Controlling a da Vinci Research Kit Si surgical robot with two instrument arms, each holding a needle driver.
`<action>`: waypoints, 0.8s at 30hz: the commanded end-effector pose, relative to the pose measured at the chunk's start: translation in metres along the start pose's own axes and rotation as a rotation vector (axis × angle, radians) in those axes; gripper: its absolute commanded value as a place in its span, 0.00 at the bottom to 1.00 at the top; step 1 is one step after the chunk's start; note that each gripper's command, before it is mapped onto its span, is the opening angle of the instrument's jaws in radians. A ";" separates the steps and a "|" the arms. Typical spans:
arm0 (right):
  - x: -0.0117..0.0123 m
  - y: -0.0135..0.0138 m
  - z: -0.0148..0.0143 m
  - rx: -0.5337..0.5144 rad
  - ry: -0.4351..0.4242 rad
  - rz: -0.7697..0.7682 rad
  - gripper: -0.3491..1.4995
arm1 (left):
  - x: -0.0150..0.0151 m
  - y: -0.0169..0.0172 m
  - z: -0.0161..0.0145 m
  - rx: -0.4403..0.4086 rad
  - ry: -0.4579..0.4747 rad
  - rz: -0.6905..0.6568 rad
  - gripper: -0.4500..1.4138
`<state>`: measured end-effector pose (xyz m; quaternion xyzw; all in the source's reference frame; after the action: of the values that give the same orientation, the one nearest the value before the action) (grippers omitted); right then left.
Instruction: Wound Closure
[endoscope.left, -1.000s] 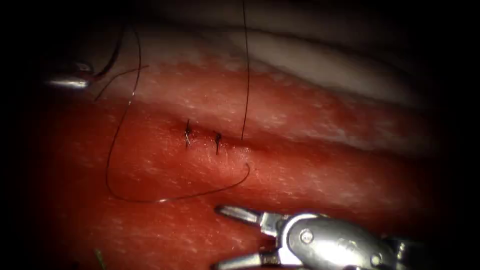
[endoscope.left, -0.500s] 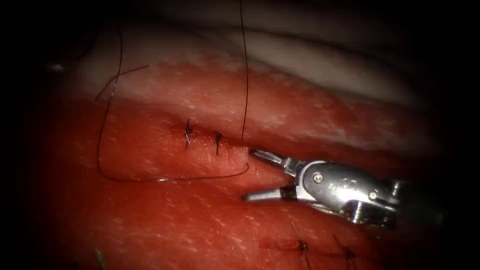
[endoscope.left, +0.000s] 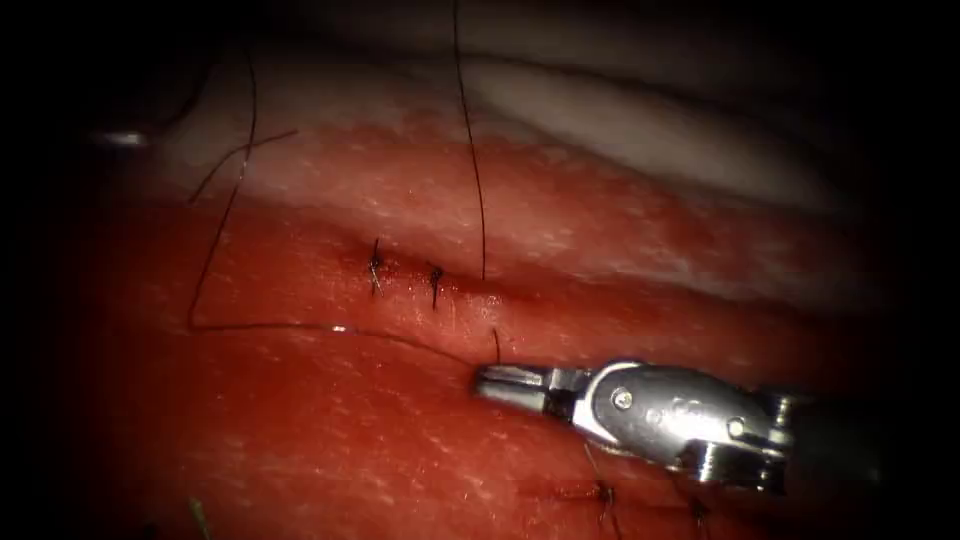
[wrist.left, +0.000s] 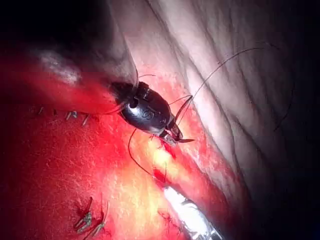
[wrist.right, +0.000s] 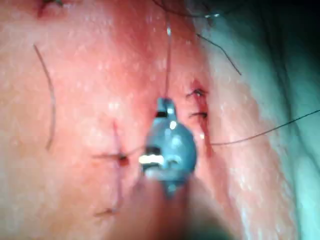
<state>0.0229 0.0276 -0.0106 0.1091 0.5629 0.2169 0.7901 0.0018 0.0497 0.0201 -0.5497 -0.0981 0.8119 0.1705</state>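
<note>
Endoscope: right claw (endoscope.left: 490, 381) gripping thread (endoscope.left: 330, 328)

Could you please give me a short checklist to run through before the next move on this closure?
1. Right tool grip: its fingers are closed on the thread, close to where it leaves the tissue. Ok.
2. Thread path: it runs from the right tool to the left across the tissue, with no tangle seen. Ok.
3. Two stitches sit across the cut. Ok.
4. Needle position, and whether it is in the tissue: cannot tell.
5. What the left tool holds: cannot tell.
</note>
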 end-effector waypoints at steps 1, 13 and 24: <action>0.0012 -0.0015 0.0010 0.024 0.013 0.002 0.00 | -0.0006 0.0003 0.0007 -0.004 0.002 0.000 0.05; 0.0043 -0.0032 0.0017 -0.011 0.077 -0.024 0.60 | -0.0006 0.0005 0.0011 -0.002 0.002 0.001 0.05; -0.0030 0.0059 0.0005 -0.168 0.043 -0.093 0.74 | -0.0009 0.0003 0.0010 -0.002 0.002 0.002 0.05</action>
<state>0.0204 0.0311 -0.0060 0.0126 0.5630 0.2282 0.7943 0.0015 0.0495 0.0205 -0.5507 -0.0977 0.8116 0.1686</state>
